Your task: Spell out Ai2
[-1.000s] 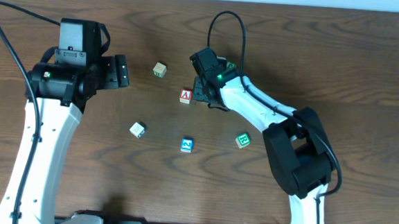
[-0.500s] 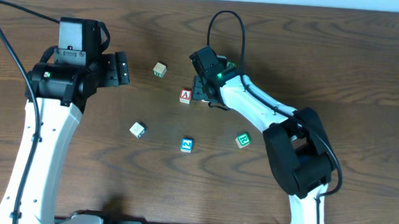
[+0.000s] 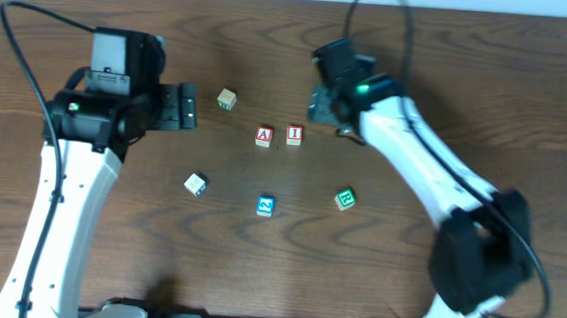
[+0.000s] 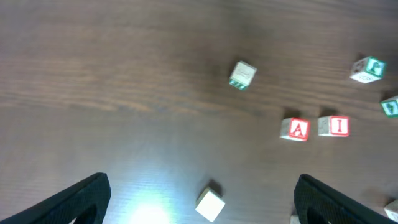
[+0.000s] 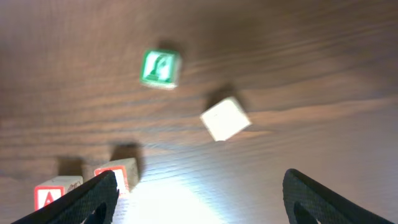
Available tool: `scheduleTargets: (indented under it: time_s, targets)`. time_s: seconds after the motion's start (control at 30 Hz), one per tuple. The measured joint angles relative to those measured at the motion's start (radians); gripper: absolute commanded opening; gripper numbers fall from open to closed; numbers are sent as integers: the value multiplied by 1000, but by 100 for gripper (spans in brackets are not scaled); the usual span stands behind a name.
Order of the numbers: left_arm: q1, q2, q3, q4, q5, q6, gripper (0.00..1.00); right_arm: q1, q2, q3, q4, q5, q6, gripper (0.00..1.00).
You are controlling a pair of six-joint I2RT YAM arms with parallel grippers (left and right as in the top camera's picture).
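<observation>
The red "A" cube (image 3: 263,136) and the red "I" cube (image 3: 295,135) stand side by side mid-table, a small gap between them. The blue "2" cube (image 3: 266,206) lies apart, nearer the front. My right gripper (image 3: 318,104) hovers just behind and right of the "I", open and holding nothing. Its wrist view has the "I" (image 5: 117,174) by the left finger and the "A" (image 5: 56,190) at the lower left, the right gripper (image 5: 200,177) wide open. My left gripper (image 3: 186,108) is open to the left of the row. Its view shows "A" (image 4: 295,129) and "I" (image 4: 334,126).
A green-marked cube (image 3: 345,198) sits right of the "2". A plain beige cube (image 3: 195,184) lies front left, seen between the left fingers (image 4: 81,199). Another pale cube (image 3: 227,99) is behind the "A". The right wrist view shows a green cube (image 5: 160,68) and a beige one (image 5: 225,118).
My right gripper has opened, left the "I" cube standing right of the "A", and drawn back up and to the right. The left arm has shifted slightly right.
</observation>
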State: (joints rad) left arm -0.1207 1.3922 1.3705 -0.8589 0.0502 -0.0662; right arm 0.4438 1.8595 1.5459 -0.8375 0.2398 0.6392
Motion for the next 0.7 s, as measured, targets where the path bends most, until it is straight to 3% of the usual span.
scheduleTargets:
  time_s: [0.23, 0.37, 0.7]
  targets:
    - [-115, 38, -207, 267, 11, 14, 95, -122, -168, 11, -169, 51, -3, 89]
    - [-222, 160, -231, 364, -2, 23, 95, -169, -229, 11, -293, 90, -5, 89]
    - [-367, 421, -232, 451, -35, 48, 95, -271, -393, 11, -423, 103, -8, 99]
